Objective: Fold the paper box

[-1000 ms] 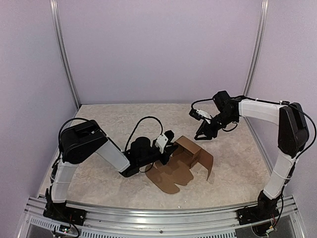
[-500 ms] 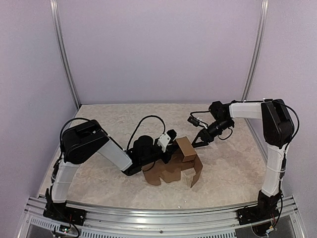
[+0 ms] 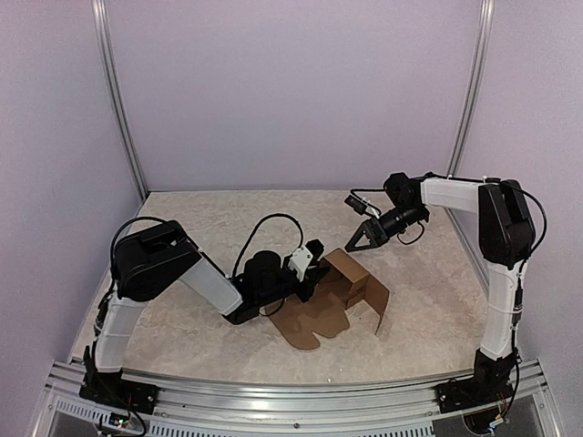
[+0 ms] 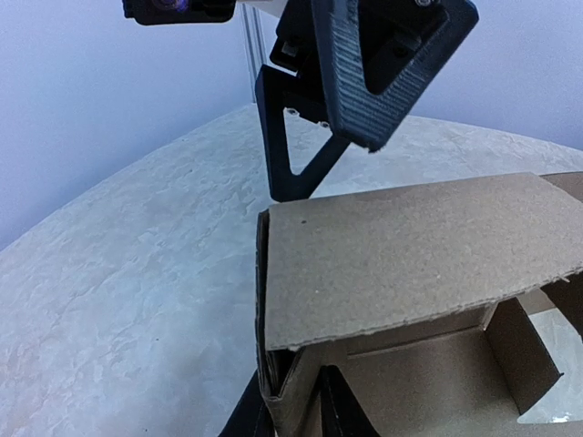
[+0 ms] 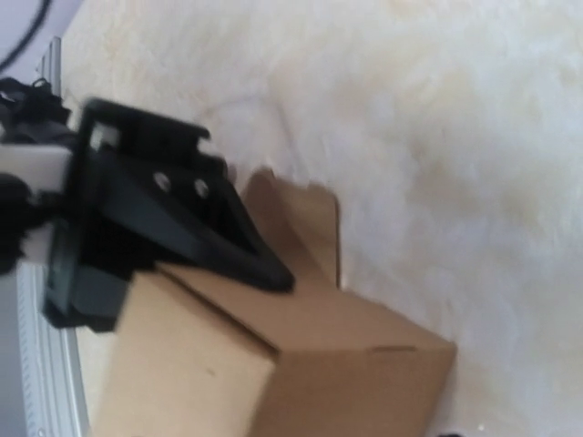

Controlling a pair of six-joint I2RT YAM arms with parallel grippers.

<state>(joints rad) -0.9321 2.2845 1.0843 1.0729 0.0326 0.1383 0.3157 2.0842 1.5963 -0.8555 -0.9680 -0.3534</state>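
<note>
From above, the box (image 3: 339,289) is sitting half-formed on the table (image 3: 200,228), about midway across and toward the near edge. One flap is lying flat at the front and another is standing at the right. The left claw (image 3: 313,265) is pinching the box's left wall, jaws narrow on the cardboard. The right claw (image 3: 358,242) is hovering just beyond the far corner, spread wide and holding nothing.

The left wrist view is showing the top panel leaning over an open cavity, with the right claw's fingers splayed above its far edge and apart from it. Its own fingers are seemingly clamping the wall at the bottom, though little of them shows.

The right wrist view is showing the left claw against the box's corner.

Judging by this, the top panel is being closed. Next, the right claw is needing to descend onto that panel and press it down while the left is bracing the wall.
</note>
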